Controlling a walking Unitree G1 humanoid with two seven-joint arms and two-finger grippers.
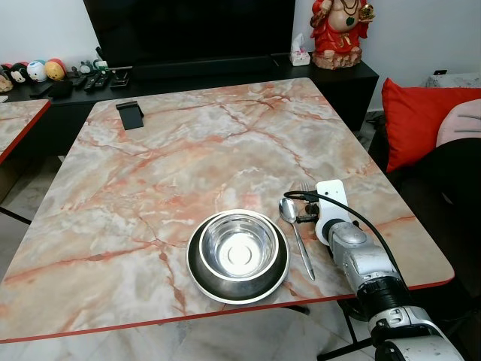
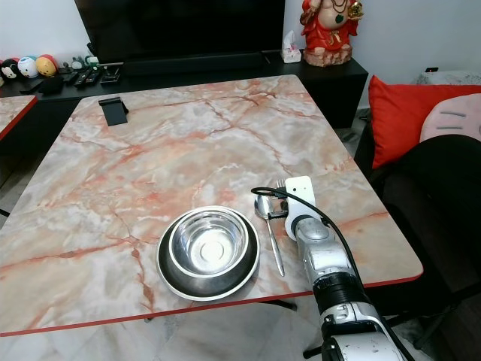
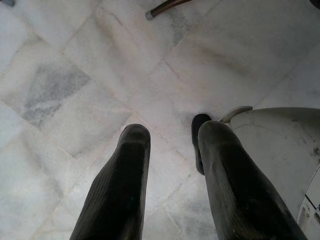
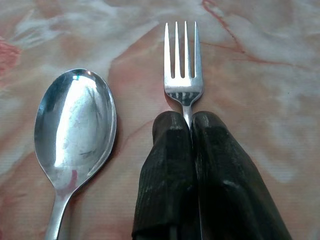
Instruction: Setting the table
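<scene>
A steel bowl (image 1: 238,246) sits inside a dark plate (image 1: 197,269) near the marble table's front edge. Just right of them lies a spoon (image 1: 295,229), bowl end pointing away from me. My right gripper (image 4: 190,127) is shut on the handle of a fork (image 4: 183,67), held low over the table beside the spoon (image 4: 75,130), tines pointing away. In the head views the fork's tines (image 1: 304,188) peek out beyond the right wrist (image 1: 331,204). My left gripper (image 3: 172,145) hangs open over the pale floor.
A black phone stand (image 1: 130,114) sits at the table's far left. Beyond the table is a dark TV cabinet (image 1: 210,75) with remotes, toys and a red statue (image 1: 342,30). A red cushion (image 1: 421,120) lies on the sofa at the right. A second table's corner (image 1: 15,124) shows left.
</scene>
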